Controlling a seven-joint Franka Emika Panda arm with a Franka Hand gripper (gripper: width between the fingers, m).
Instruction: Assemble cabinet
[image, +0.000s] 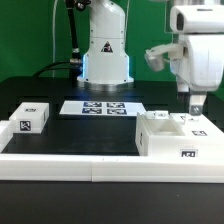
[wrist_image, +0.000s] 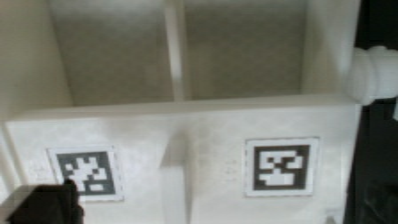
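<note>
The cabinet body is a large white box with tags, standing at the exterior view's right, just behind the front rail. My gripper hangs straight down over its right part, fingertips at its top edge. In the wrist view the cabinet fills the picture, showing two open compartments split by a divider and two tags on its near face. My gripper is open, with dark fingers at the two sides, and holds nothing. A small tagged white block lies at the exterior view's left.
The marker board lies flat mid-table in front of the robot base. A long low white border rail runs along the table's front edge.
</note>
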